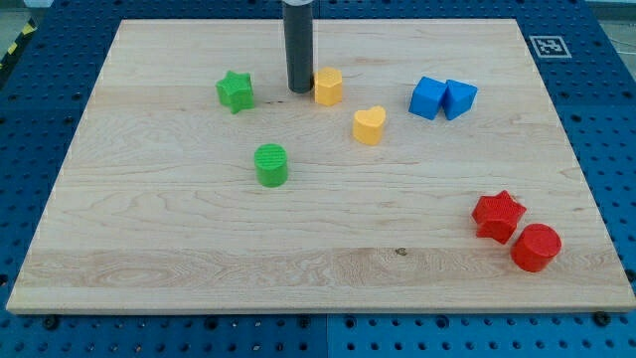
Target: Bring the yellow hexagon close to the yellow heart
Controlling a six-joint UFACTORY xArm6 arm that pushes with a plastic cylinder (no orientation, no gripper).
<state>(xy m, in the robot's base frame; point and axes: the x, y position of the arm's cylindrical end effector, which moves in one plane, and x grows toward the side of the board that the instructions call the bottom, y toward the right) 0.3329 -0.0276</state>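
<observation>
The yellow hexagon (pixel 329 87) sits on the wooden board in the upper middle of the view. The yellow heart (pixel 369 125) lies a short way below and to its right, with a small gap between them. My tip (pixel 299 90) stands on the board right at the hexagon's left side, touching it or nearly so. The rod rises straight up out of the view's top.
A green star (pixel 236 91) lies left of the tip and a green cylinder (pixel 270 165) below it. A blue cube (pixel 428 97) and a blue triangular block (pixel 459 98) sit at right. A red star (pixel 498 216) and red cylinder (pixel 536 248) sit at lower right.
</observation>
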